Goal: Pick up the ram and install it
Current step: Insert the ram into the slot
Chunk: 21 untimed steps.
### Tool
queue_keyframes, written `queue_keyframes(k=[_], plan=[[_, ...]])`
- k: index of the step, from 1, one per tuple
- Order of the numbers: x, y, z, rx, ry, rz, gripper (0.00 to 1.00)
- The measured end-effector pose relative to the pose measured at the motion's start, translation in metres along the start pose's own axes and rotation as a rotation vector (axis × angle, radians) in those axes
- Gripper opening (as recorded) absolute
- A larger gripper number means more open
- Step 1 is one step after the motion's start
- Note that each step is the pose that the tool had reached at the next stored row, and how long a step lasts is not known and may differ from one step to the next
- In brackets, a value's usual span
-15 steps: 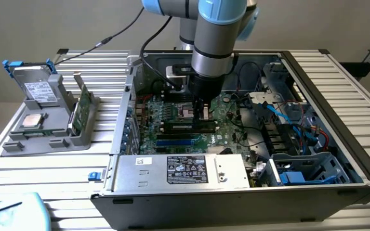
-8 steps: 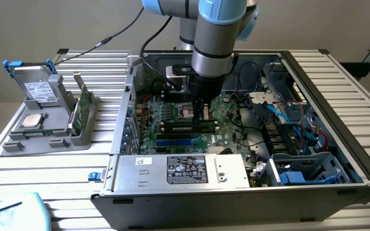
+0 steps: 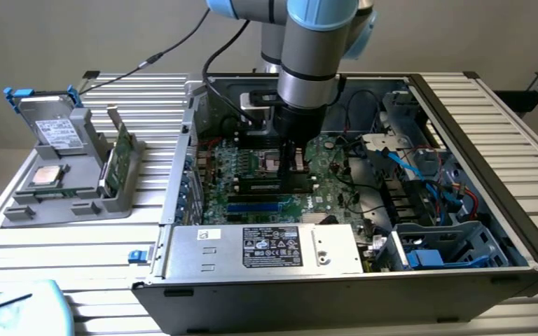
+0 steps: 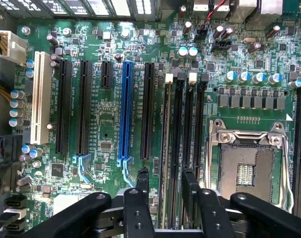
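One black claw gapes empty | astride thin green ram stick among long black slots | judgement: check level seating, latches shut.

A robotics lab or assembly workshop: a robot arm hangs over an open computer case, motherboard exposed, on a slatted aluminium table beside a grey parts fixture.

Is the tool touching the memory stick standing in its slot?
Apart. The wrist view shows the tool open, with gaps between each finger and the memory stick.
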<state>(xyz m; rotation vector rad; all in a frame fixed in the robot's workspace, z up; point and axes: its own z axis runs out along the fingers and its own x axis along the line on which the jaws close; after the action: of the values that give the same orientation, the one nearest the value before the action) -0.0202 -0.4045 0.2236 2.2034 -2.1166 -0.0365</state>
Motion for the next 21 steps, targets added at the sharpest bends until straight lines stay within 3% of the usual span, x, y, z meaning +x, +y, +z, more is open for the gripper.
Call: queue_keyframes(k=[5, 11, 16, 21], plan=[[-0.0019, 0.0083, -0.0117, -0.0004, 0.0084, 0.000, 0.41], [-0.0019, 0.0092, -0.0118, -0.0004, 0.0087, 0.000, 0.38], [-0.0020, 0.0092, -0.0118, -0.0003, 0.0087, 0.000, 0.13], [-0.0020, 0.0092, -0.0118, -0.0004, 0.0088, 0.000, 0.11]])
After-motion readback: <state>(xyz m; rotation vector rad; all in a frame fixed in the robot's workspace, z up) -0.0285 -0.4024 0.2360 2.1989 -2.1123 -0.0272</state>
